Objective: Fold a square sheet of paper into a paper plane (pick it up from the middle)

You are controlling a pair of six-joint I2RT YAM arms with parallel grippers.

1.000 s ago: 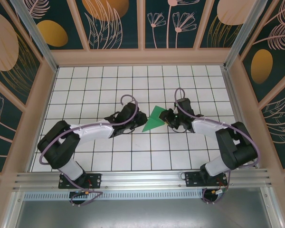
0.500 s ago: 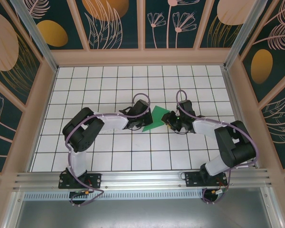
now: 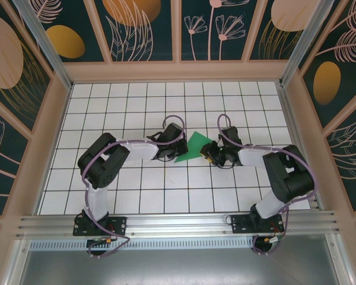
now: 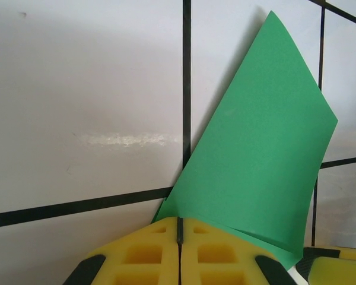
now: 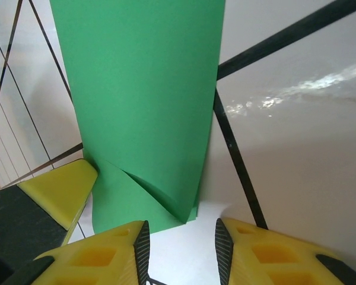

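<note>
The square sheet of paper (image 3: 193,147) lies on the white grid table as a folded green wedge with overlapping layers (image 4: 255,148) (image 5: 142,89). My left gripper (image 3: 178,152) is at its left edge. Its yellow fingers are shut (image 4: 179,221), their tips over the wedge's near corner, and nothing shows between the pads. My right gripper (image 3: 206,151) is at the wedge's right end, open (image 5: 181,234), with the paper's edge just ahead of its left finger (image 5: 107,255). A paper plane is out of view.
The gridded table (image 3: 136,196) is boxed in by tan-framed patterned walls (image 3: 53,119) on three sides. An aluminium rail (image 3: 178,222) with the arm bases runs along the near edge. Free tiles surround the paper on all sides.
The left arm has folded at the elbow and its gripper has slid right to the paper's left edge, closing fully. The right gripper has crept slightly toward the near rail. The paper has barely moved.
</note>
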